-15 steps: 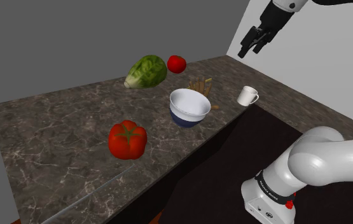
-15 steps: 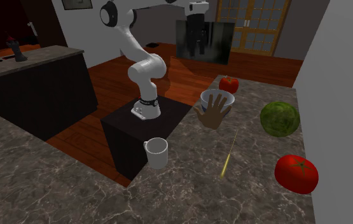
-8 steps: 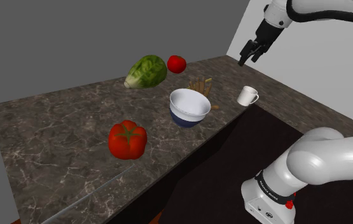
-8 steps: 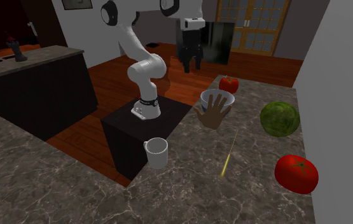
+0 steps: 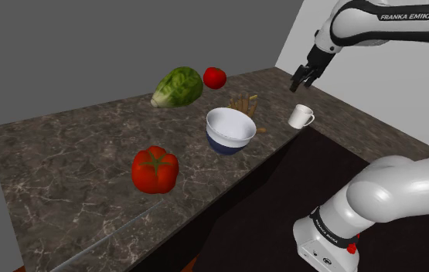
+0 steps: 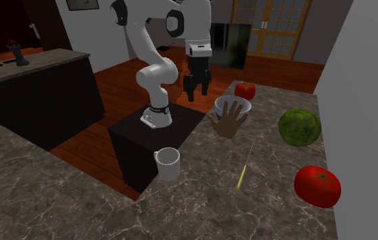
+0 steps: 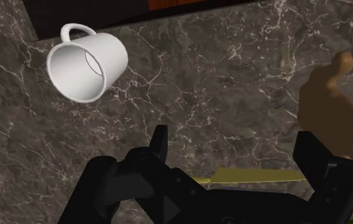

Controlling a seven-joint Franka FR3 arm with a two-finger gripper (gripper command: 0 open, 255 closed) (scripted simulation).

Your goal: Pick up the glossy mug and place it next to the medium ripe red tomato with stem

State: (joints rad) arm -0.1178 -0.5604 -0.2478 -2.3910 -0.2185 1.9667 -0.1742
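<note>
A white mug (image 5: 301,116) stands upright near the stone counter's edge, its handle toward the shoulder view's right. It also shows from above as mug (image 7: 86,63) and as mug (image 6: 167,163). My black gripper (image 5: 304,77) hangs open in the air above and a little behind the mug, touching nothing. The same gripper (image 6: 196,92) holds nothing; its fingers (image 7: 159,145) stand wide apart. A large red tomato (image 5: 155,168) with a green stem lies near the counter's front. A smaller red tomato (image 5: 214,77) sits at the back beside the lettuce.
A white and blue bowl (image 5: 230,130) stands mid-counter, with a wooden hand-shaped object (image 5: 243,104) behind it. A green lettuce (image 5: 178,85) lies at the back. A thin yellow knife (image 6: 245,167) lies on the counter (image 5: 66,170). My stand (image 6: 154,133) is beside the counter's edge.
The gripper has come down and toward the mug, still open. Nothing on the counter has moved.
</note>
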